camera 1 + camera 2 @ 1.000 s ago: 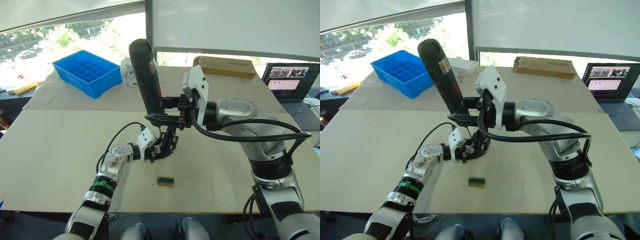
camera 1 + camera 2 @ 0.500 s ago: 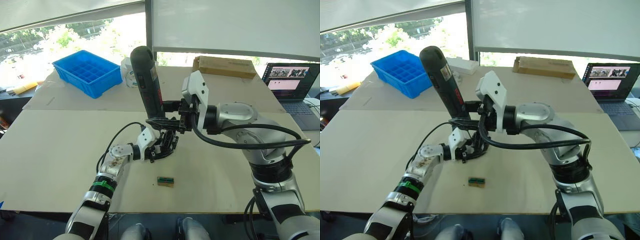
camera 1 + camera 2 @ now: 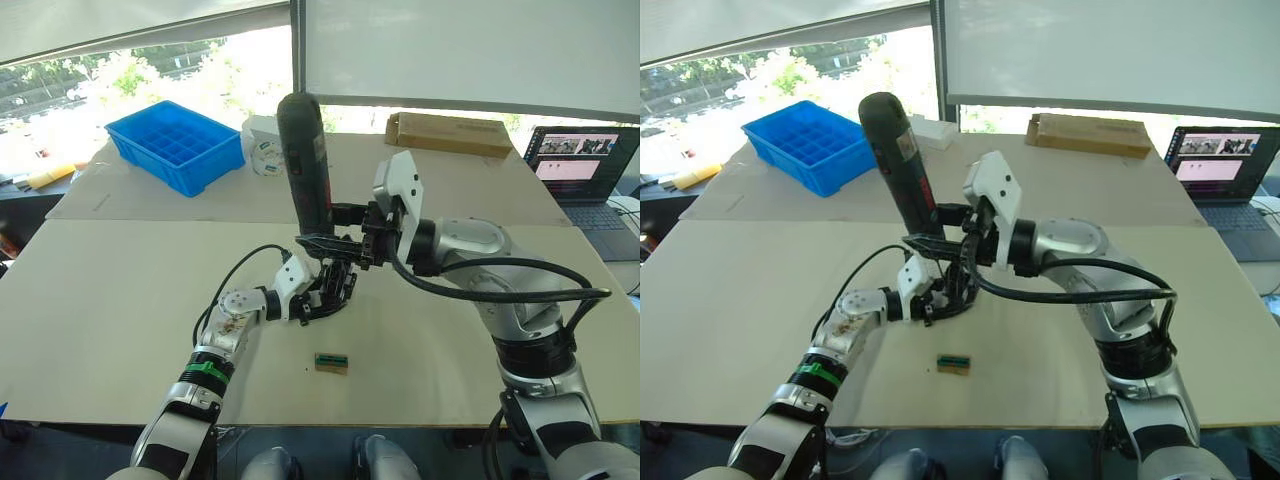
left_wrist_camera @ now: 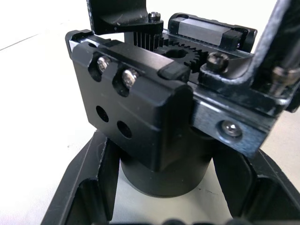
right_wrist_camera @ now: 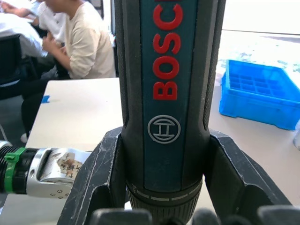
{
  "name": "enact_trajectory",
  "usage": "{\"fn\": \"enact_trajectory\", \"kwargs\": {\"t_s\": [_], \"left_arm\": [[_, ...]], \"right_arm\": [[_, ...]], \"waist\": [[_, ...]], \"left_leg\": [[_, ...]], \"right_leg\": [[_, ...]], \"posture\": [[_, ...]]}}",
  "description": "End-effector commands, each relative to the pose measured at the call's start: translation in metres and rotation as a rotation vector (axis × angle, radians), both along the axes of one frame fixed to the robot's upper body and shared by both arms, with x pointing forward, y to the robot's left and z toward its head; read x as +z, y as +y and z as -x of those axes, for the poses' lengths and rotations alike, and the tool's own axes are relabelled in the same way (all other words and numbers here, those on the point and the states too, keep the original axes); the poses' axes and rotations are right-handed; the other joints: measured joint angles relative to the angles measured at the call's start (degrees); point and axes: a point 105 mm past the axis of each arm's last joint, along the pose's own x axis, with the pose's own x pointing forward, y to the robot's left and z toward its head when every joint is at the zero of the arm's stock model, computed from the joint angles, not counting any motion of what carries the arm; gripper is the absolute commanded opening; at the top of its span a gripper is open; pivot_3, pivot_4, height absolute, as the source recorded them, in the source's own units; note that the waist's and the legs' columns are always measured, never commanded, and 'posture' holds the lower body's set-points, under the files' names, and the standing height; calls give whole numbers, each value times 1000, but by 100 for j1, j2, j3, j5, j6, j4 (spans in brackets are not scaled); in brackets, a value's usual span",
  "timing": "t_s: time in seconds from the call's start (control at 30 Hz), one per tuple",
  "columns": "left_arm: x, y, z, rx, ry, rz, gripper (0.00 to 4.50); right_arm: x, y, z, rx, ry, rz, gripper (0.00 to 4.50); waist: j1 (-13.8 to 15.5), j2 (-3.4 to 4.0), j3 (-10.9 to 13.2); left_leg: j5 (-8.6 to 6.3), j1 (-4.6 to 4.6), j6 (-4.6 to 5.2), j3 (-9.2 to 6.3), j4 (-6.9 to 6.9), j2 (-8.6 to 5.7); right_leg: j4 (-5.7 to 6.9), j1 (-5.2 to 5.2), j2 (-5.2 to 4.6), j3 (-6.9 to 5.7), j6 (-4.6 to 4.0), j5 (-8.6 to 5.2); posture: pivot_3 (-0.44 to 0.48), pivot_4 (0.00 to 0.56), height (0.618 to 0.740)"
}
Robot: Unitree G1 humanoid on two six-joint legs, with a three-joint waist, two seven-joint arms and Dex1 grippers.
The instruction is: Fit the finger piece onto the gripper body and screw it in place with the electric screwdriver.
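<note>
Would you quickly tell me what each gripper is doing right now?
Left gripper: shut on the gripper body.
Right gripper: shut on the electric screwdriver.

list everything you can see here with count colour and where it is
electric screwdriver: 1, black, upright over table centre, held in right jaws
gripper body: 1, black, table centre, held in left jaws
small block: 1, brown and green, near table edge
bin: 1, blue, far left of table
cardboard box: 1, brown, far side
laptop: 1, dark, far right, screen on
tape roll: 1, white, beside bin
people: seated at another table
left gripper: 1, black
right gripper: 1, black
</note>
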Motion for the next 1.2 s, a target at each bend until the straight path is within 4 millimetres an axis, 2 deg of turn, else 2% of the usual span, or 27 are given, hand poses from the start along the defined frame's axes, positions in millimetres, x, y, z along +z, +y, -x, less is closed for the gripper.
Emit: {"fn": "enact_trajectory", "kwargs": {"t_s": [0.03, 0.2, 0.43, 0.53, 0.73, 0.97, 1.2], "left_arm": [[15, -6, -2, -21, -45, 31, 2324], [17, -7, -5, -17, -52, 34, 2324], [19, -6, -7, -12, -60, 35, 2324], [20, -5, -8, -10, -62, 33, 2324], [20, -3, -8, -3, -64, 32, 2324], [20, -2, -7, -5, -64, 32, 2324], [18, -2, -6, -6, -60, 28, 2324]], "right_arm": [[-30, -8, -12, -58, 91, 63, 1923], [-59, -9, -18, -63, 150, 182, 1923], [-79, -8, -25, -75, 155, 235, 1923], [-89, -11, -29, -93, 170, 263, 1923], [-94, -14, -33, -103, 190, 263, 1923], [-99, -14, -29, -99, 200, 258, 1923], [-88, -17, -27, -101, 178, 219, 1923]], "waist": [[1, 1, -1], [-1, 8, -14], [6, 7, -34], [-3, 7, -35], [-5, 6, -40], [-6, 6, -48], [-5, 1, -61]], "left_leg": [[0, 1, 0, 0, 0, 0], [0, 16, 0, 2, 0, 0], [-1, 47, 0, 3, 0, -1], [-2, 87, 0, -2, -9, 1], [-3, 101, 1, -12, -14, 3], [-4, 101, 3, -17, -14, 3], [-5, 100, 4, -25, -19, 5]], "right_leg": [[-1, 1, 0, 0, 0, 0], [-8, 13, -2, 5, 1, -1], [-11, 43, -13, 8, 1, -2], [-19, 82, -21, 6, 2, -4], [-22, 94, -59, 7, 1, -5], [-23, 94, -67, 9, 0, -5], [-35, 98, -72, 13, -1, -5]], "posture": [[0, 150, 738], [0, 150, 738], [0, 150, 738], [0, 150, 738], [0, 150, 738], [0, 150, 738], [0, 150, 738]]}}
